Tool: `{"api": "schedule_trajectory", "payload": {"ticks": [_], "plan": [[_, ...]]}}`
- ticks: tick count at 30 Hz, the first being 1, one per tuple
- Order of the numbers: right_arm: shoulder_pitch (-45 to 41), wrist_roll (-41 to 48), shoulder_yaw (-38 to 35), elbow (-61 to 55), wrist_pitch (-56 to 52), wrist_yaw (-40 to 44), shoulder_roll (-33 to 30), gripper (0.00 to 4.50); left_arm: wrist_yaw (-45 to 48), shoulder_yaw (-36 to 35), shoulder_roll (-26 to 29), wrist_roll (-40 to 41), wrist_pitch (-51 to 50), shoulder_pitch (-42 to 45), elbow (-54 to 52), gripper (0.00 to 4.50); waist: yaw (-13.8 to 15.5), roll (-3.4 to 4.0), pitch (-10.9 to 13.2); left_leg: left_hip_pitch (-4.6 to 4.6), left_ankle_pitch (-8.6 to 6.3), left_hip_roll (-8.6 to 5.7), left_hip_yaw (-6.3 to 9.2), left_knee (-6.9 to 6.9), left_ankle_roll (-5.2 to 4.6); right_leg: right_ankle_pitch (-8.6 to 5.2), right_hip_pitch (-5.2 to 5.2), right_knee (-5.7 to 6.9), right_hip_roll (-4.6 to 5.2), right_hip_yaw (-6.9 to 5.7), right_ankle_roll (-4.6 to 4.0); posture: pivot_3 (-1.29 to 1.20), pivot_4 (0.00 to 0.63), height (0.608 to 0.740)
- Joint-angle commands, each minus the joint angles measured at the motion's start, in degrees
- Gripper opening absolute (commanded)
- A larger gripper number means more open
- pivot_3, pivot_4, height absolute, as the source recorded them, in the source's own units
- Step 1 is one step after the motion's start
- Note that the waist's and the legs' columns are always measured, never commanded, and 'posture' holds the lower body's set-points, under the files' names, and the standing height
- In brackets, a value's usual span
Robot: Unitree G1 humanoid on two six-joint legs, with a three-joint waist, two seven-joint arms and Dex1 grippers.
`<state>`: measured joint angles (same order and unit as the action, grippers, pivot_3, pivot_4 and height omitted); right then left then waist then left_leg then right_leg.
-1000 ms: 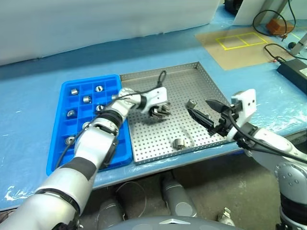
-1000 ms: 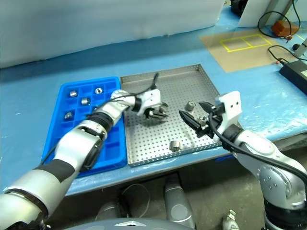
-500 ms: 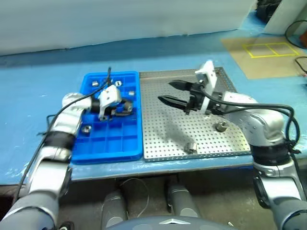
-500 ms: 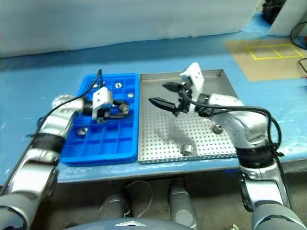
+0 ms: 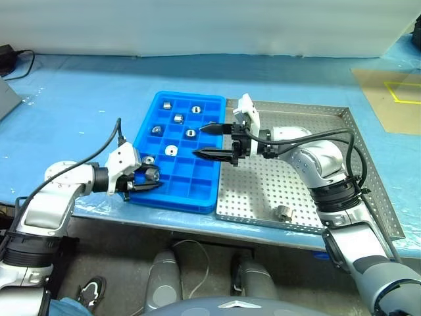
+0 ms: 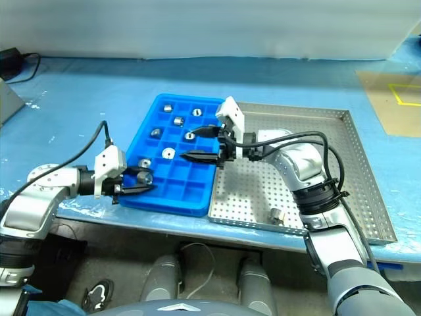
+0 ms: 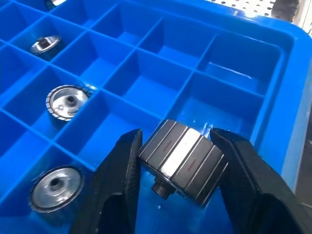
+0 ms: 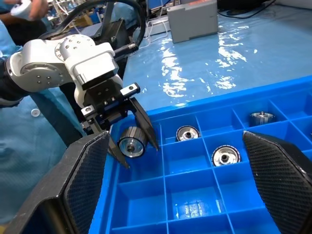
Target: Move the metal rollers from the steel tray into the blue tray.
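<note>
pinching one roller (image 7: 183, 163) across its ribbed side, the left gripper (image 5: 146, 179) has both black fingers (image 7: 114, 185) pressed flat on opposite faces, axis lying sideways, stub end showing. it hangs just over the near-left corner of the blue tray (image 5: 204, 197), above an empty cell, not touching the floor as far as i can tell.

right gripper (image 5: 212, 141) stands spread wide w/ nothing between the tips, hovering over the blue tray's right edge, pointing across it toward the left gripper.

landmark = blue tray. seven other metal rollers (image 5: 171, 150) sit in cells at its far and middle rows, each in its own cell. steel tray (image 5: 368, 191) lies touching the blue tray's right side; one roller (image 5: 283, 212) remains on it near the front rim.

handling, my guess: solid steel, heavy for its size, stiff, not fragile, but smooth & prone to roll or slip. grip across the side wall at mid-height, fingers square to it; release low so it doesn't bounce out of the cell.
</note>
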<state>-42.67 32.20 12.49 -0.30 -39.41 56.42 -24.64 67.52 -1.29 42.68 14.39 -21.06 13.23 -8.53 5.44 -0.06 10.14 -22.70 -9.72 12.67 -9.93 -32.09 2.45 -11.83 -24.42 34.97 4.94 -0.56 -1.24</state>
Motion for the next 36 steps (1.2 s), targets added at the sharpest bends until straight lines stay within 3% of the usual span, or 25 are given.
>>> {"api": "schedule_trajectory", "payload": {"ticks": [1,6,13,17,21,25,29,36], "plan": [[-1.1,-0.5,-0.4,-2.5,-0.1,1.0,-0.4,4.50,-1.8,0.9,-0.1,-0.4,0.9,-0.4,0.7,1.88,0.0,0.00,0.0,0.01,0.01,0.01,0.00,0.02,0.02,0.00,0.00,0.01,-0.02,0.00,0.00,0.03,0.150,0.740],[0.4,-0.4,-1.7,-4.5,-1.3,0.5,-1.5,4.50,-0.9,4.7,1.5,-2.4,1.8,-1.3,3.2,1.88,-0.3,-0.02,0.0,0.06,0.03,0.05,-0.02,0.03,0.05,0.00,0.00,0.00,-0.13,0.07,0.00,-0.01,0.150,0.740],[2.4,-0.2,-4.1,-7.0,-2.5,-2.5,-2.0,4.50,-3.5,8.4,-1.1,-5.5,6.6,4.3,10.5,4.17,-1.4,0.08,-0.2,0.53,0.14,0.07,-0.08,0.39,0.24,0.00,0.13,-0.01,-0.31,0.32,-0.01,-0.08,0.150,0.740],[3.9,0.7,-6.0,-8.7,-3.9,-4.0,-2.7,4.50,-2.9,8.0,-4.0,-1.8,3.5,9.9,9.4,4.17,-1.6,0.08,-0.2,0.64,0.23,0.08,-0.10,0.45,0.36,0.04,0.15,0.00,-0.35,0.40,-0.07,-0.11,0.150,0.740],[7.0,0.0,-10.3,-8.9,-4.4,-5.3,-6.9,4.50,-5.2,5.9,-11.3,4.8,-2.8,18.9,7.3,4.17,-0.1,0.01,-0.1,0.45,0.37,0.06,-0.09,0.42,0.48,0.10,0.15,0.03,-0.32,0.35,-0.15,-0.14,0.150,0.740],[10.1,-3.7,-13.7,-6.1,-1.5,-7.9,-11.4,4.50,-6.8,7.0,-17.3,7.7,-5.5,24.1,7.3,4.17,-0.5,-0.03,-0.2,0.39,0.30,0.01,-0.11,0.15,0.33,0.22,0.15,0.01,-0.32,0.51,-0.12,-0.16,0.150,0.740],[13.9,-5.6,-18.8,-6.7,-1.0,-13.0,-13.9,4.50,-7.6,13.4,-23.5,3.9,-1.8,25.3,11.4,4.17,-1.9,-0.02,-0.2,0.43,0.29,0.09,-0.11,0.19,0.30,0.22,0.13,-0.05,-0.48,0.57,-0.11,-0.22,0.150,0.740],[19.9,-8.9,-22.4,-1.8,0.5,-18.4,-13.8,4.50,-8.0,14.5,-25.7,1.4,2.6,28.5,18.9,4.17,-4.2,-0.03,-0.2,0.43,0.26,0.17,-0.11,0.23,0.24,0.21,0.05,-0.11,-0.68,0.66,-0.11,-0.29,0.150,0.740]]}}
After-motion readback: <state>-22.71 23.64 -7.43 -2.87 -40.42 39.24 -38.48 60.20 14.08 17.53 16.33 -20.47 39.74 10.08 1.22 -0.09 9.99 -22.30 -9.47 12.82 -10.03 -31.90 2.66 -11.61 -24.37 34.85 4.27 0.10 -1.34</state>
